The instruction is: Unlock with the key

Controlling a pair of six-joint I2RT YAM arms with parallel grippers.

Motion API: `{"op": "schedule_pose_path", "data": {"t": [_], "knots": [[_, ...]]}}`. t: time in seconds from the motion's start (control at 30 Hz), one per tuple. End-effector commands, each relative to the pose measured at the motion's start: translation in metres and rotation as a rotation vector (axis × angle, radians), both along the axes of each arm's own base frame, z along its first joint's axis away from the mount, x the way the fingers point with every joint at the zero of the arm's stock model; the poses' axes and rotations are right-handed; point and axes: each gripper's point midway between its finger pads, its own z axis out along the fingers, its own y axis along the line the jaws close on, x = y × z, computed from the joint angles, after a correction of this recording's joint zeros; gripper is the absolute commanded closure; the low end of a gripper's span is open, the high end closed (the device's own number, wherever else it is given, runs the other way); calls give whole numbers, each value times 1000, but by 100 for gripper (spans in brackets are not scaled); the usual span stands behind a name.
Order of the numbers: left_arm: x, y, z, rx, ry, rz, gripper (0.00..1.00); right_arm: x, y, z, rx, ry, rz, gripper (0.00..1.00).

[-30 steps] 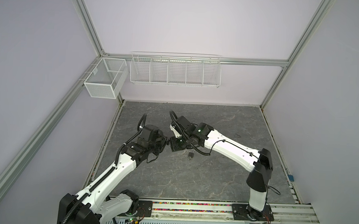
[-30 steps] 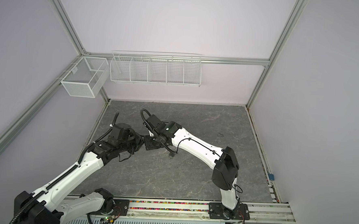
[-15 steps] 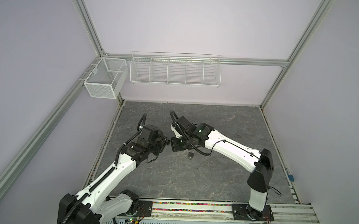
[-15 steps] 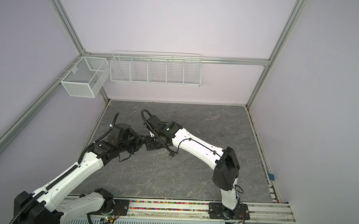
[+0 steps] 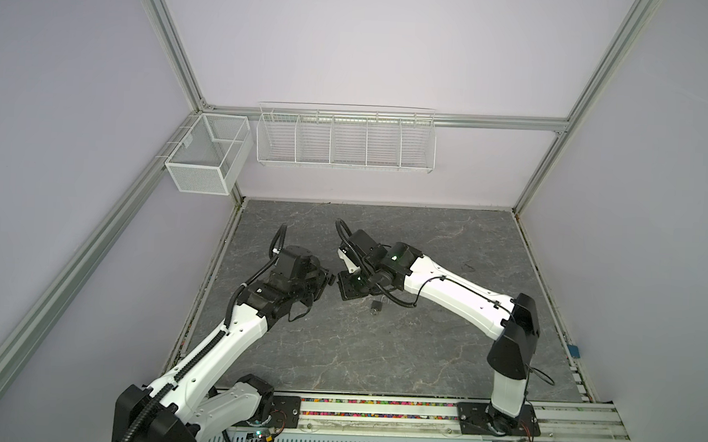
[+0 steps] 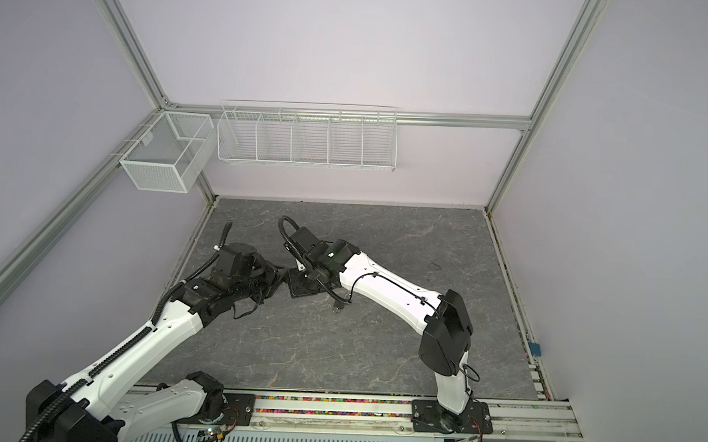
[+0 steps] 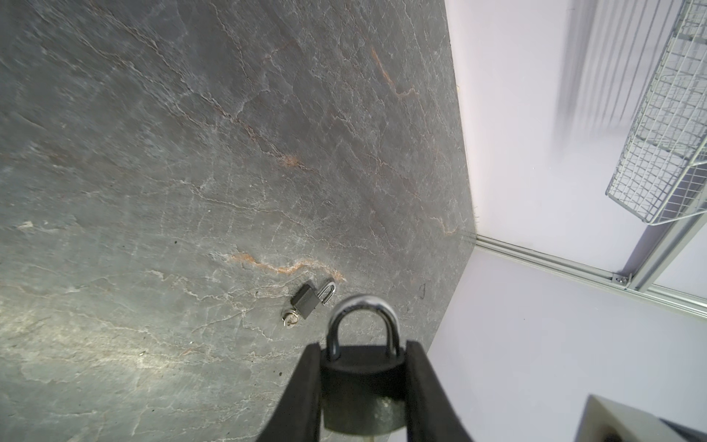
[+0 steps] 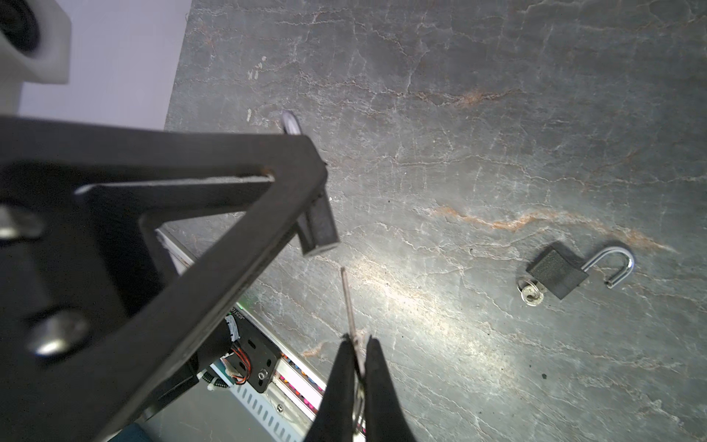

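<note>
Holding: my left gripper [image 7: 363, 349] is clamped on the padlock [image 7: 361, 377] by its body, with the closed shackle poking out past the fingers.
Key: the key [image 8: 349, 302] is pinched tight in my right gripper [image 8: 358, 340], blade sticking out ahead and thin edge toward the wrist cam.
Gap: the blade tip is near the bottom end of the lock body but apart from it, and it looks a bit off to one side.
Where: both are held up off the table [image 5: 420, 358], left of middle in both top views, grippers nose to nose.
Also around: a second padlock [image 8: 556, 272] lies on the table, shackle swung open, with its own key on a ring at the bottom.
Worry 1: I can't actually see the keyhole from here, so if I push in on this line the tip probably hits the body face and skids.
Worry 2: the grip on the key is tiny, so a bump could twist it in my fingers.
Worry 3: shoving hard could slide the lock back in my left grip.
</note>
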Motion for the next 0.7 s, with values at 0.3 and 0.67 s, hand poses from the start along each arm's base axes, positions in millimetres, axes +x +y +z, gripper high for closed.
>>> {"op": "schedule_pose_path", "data": {"t": [0.3,0.67], "knots": [[3,-2,8,-35,-28,-1,100,5,13,2,29,-1,11,93],[0,-7,10,-48,-20,-26,100,12,12,2,22,-12,-11,93]]}}
